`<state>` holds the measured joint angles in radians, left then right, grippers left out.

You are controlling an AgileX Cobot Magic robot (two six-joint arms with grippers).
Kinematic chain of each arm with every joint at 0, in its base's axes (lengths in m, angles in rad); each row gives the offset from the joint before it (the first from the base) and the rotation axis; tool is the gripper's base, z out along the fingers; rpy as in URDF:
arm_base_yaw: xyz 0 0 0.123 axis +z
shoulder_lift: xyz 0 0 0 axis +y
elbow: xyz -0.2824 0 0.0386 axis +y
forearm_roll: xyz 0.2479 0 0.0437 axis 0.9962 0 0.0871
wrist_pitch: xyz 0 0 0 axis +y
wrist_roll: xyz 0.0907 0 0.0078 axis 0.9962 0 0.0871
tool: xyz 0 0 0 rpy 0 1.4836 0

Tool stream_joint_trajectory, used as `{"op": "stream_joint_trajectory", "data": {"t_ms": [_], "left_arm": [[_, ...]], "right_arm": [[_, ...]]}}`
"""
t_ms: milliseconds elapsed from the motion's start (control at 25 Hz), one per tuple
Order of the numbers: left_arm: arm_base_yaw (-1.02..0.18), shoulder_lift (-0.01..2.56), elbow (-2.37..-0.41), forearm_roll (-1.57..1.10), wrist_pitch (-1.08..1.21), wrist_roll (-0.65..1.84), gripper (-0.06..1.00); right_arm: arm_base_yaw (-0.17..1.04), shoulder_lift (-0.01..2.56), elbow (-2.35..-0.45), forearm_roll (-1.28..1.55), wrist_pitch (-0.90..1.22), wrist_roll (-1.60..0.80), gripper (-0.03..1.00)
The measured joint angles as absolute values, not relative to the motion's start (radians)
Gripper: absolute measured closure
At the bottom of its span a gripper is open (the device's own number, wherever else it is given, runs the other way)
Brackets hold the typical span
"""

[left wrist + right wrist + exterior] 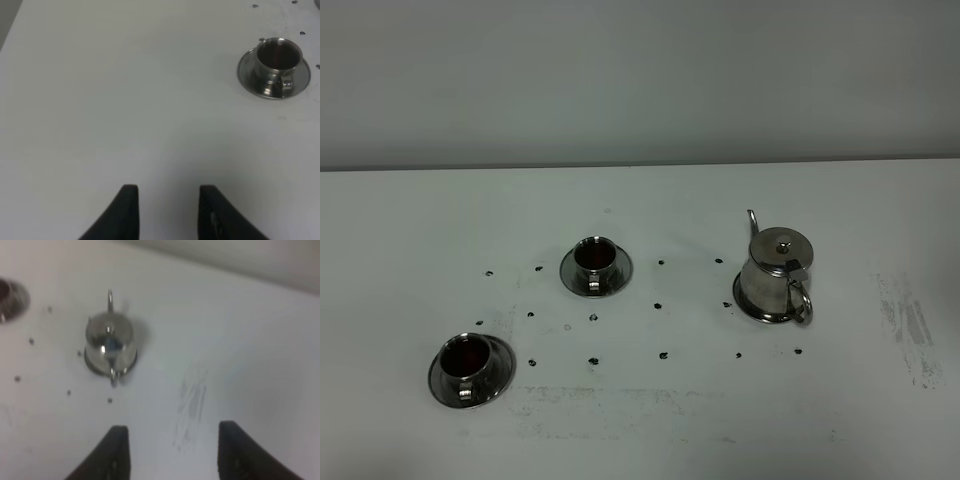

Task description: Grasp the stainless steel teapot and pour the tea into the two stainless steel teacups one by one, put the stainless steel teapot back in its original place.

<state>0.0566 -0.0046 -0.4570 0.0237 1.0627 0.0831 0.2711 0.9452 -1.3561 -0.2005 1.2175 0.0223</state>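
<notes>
The stainless steel teapot (pixel 777 272) stands upright on its round steel saucer (pixel 752 305) right of the table's middle, spout toward the back, loop handle toward the front. It also shows in the right wrist view (pixel 110 344). One steel teacup (pixel 594 259) on its saucer (pixel 618 275) stands at the middle and holds dark reddish-brown tea (pixel 593 254). The other teacup (pixel 466 360) on its saucer (pixel 500 368) stands at front left with tea (pixel 465 353) in it; it shows in the left wrist view (pixel 277 59). The left gripper (pixel 167 192) and right gripper (pixel 170 432) are open, empty and apart from everything. Neither shows in the high view.
Small dark specks (pixel 594 318) dot the white table (pixel 640 420) around the cups and teapot. A grey scuffed patch (pixel 910 330) lies at the right, also in the right wrist view (pixel 192 402). A pale wall (pixel 640 80) rises behind the table.
</notes>
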Motion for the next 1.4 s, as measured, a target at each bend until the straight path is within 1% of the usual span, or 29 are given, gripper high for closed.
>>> {"op": "stream_joint_trajectory", "data": {"t_ms": [120, 240, 480, 600, 720, 1120, 1400], "left_arm": [[0.057, -0.005, -0.457, 0.024, 1.063, 0.083, 0.64], [0.057, -0.005, -0.457, 0.024, 1.063, 0.083, 0.64], [0.057, -0.005, -0.457, 0.024, 1.063, 0.083, 0.64], [0.057, -0.005, -0.457, 0.024, 1.063, 0.083, 0.64], [0.057, -0.005, -0.457, 0.024, 1.063, 0.083, 0.64], [0.057, -0.005, -0.457, 0.024, 1.063, 0.083, 0.64], [0.057, -0.005, -0.457, 0.024, 1.063, 0.083, 0.64]], "right_arm": [[0.227, 0.829, -1.341, -0.188, 1.217, 0.008, 0.57], [0.154, 0.690, -1.257, -0.159, 1.218, -0.008, 0.57], [0.023, 0.388, -0.937, -0.059, 1.225, -0.035, 0.57], [-0.031, 0.291, -0.791, 0.014, 1.220, -0.071, 0.57], [-0.070, 0.232, -0.684, 0.025, 1.189, -0.110, 0.57], [-0.080, 0.142, -0.537, 0.073, 1.142, -0.127, 0.57], [-0.080, 0.132, -0.527, 0.073, 1.120, -0.131, 0.57]]}}
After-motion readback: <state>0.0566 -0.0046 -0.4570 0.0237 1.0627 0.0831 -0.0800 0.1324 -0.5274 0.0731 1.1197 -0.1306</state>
